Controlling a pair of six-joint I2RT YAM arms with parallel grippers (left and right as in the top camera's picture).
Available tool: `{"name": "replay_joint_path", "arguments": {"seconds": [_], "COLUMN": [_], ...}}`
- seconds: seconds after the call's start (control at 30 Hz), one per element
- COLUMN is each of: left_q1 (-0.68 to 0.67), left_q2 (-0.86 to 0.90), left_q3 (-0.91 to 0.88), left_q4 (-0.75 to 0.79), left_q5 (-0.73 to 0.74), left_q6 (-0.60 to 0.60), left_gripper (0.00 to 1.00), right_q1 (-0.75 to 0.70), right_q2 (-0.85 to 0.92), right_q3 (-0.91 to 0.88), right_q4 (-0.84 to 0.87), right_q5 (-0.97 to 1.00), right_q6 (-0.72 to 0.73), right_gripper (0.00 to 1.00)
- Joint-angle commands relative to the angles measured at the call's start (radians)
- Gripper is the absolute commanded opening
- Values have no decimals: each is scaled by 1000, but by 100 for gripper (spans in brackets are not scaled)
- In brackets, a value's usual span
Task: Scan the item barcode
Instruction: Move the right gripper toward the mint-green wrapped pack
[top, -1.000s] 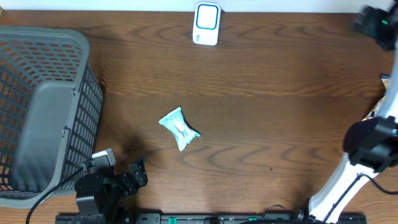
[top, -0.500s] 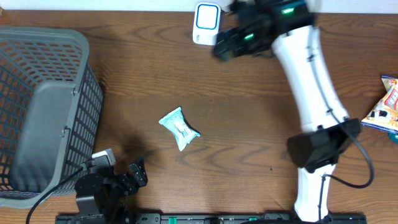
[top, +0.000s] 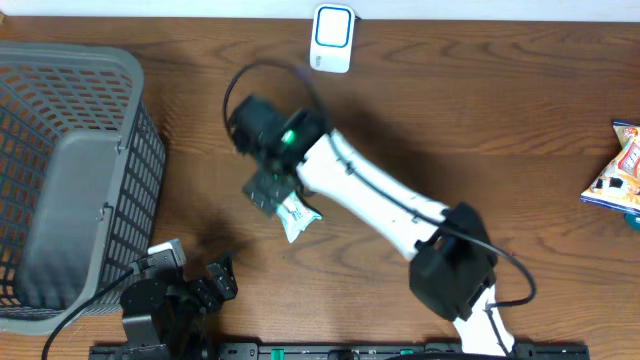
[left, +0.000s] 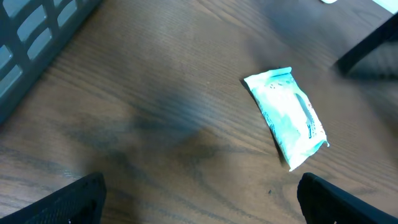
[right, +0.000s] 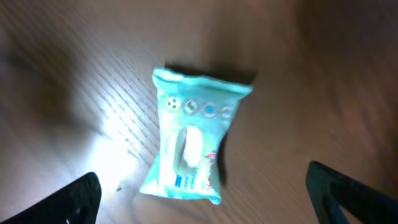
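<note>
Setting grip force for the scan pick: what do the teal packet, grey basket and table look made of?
Teal packet: thin flexible plastic film, slightly glossy; crimped end seams and a printed face.
Grey basket: moulded plastic, matte; uniform open grid walls and a thick rim.
Table: dark wood grain with a satin sheen; whether it is solid wood, veneer or laminate cannot be told.

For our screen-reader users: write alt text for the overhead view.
The white right arm stretches across a brown wooden table, its right gripper poised over a small teal plastic packet near the centre. A white, blue-outlined barcode scanner sits at the far edge, a grey plastic mesh basket at the left, the left gripper beside it.
</note>
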Motion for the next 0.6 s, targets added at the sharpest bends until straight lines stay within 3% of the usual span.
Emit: {"name": "replay_joint_path", "arguments": {"seconds": [0.0, 0.07, 0.27, 0.57], "left_q1": [4, 4, 4, 4], "left_q2": [-2, -2, -2, -2], "left_q3": [1, 1, 1, 1], "left_q4": [0, 0, 0, 0], "left_q5": [12, 12, 12, 12], "left_q6": [13, 13, 13, 13], "left_gripper": [98, 98, 98, 98], "right_q1": [51, 81, 146, 165], "right_q2": [1, 1, 1, 3], "right_q3": [-88, -119, -180, -346], "right_q4": [47, 72, 149, 348], "right_q5": [166, 207, 309, 396], "right_q6": [81, 107, 194, 235], "right_gripper": [99, 98, 80, 72]}}
